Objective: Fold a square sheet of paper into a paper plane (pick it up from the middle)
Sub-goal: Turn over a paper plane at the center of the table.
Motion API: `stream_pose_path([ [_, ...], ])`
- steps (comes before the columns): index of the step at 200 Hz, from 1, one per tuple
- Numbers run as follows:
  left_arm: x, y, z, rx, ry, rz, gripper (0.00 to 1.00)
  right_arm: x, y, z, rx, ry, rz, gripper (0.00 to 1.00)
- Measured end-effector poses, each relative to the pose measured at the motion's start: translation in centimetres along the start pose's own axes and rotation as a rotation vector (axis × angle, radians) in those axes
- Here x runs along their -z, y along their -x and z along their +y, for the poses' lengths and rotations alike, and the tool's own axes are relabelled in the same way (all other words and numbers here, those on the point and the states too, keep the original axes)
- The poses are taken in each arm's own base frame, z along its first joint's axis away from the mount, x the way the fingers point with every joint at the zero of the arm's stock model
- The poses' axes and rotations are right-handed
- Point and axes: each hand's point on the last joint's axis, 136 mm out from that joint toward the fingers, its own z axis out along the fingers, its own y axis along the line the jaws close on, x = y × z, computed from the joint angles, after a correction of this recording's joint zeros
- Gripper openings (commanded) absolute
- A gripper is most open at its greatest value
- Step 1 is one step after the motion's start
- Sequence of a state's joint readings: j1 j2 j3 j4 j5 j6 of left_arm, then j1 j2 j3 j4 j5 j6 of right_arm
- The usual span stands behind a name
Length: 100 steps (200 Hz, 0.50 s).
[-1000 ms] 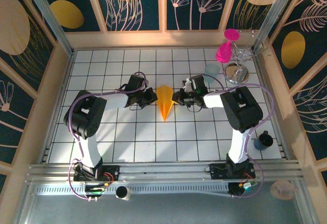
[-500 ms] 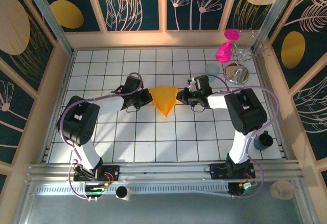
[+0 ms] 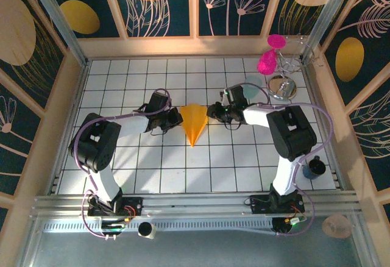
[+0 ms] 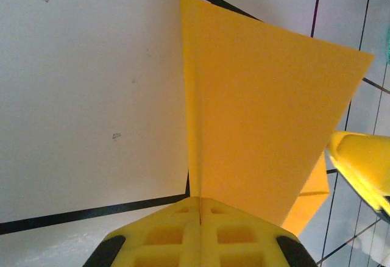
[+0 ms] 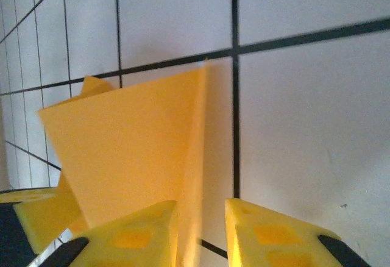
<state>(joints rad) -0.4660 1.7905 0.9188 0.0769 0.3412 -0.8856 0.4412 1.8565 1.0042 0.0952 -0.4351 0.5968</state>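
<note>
Two arms are meeting at the paper plane, which is sitting mid-surface with its tip pointing toward the near edge. Left jaws are clamping tight on its left side. Right jaws are standing narrowly apart around its right fold, not pinching.

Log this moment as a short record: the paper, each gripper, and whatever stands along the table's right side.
paper plane: orange-yellow kite shape mid-table, tip toward the arm bases
left gripper: shut on the plane's left side
right gripper: jaws apart, the plane's right flap between them
far right corner: pink object, shiny metal piece
near right edge: dark cup
</note>
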Motion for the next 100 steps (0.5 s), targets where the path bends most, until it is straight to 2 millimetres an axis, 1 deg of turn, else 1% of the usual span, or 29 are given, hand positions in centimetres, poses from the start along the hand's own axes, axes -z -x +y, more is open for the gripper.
stream_pose_path([
  [21,0.0,0.0,-0.1,0.002,-0.005,0.002,0.02,0.9,0.3,1.3,0.052,-0.040,-0.036,0.33],
  [42,0.0,-0.1,-0.2,0.005,-0.013,0.008,0.02,1.4,-0.3,2.8,0.104,-0.056,-0.045,0.35],
  [58,0.0,-0.2,-0.3,0.005,-0.016,0.009,0.02,0.9,-1.6,3.8,0.133,-0.060,-0.021,0.40],
  [86,0.0,-0.2,-0.3,0.007,-0.017,0.009,0.01,0.2,-4.2,5.0,0.164,-0.072,0.039,0.48],
  [100,0.0,-0.1,-0.3,0.006,-0.019,0.008,0.02,-0.3,-5.0,5.4,0.176,-0.073,0.063,0.50],
])
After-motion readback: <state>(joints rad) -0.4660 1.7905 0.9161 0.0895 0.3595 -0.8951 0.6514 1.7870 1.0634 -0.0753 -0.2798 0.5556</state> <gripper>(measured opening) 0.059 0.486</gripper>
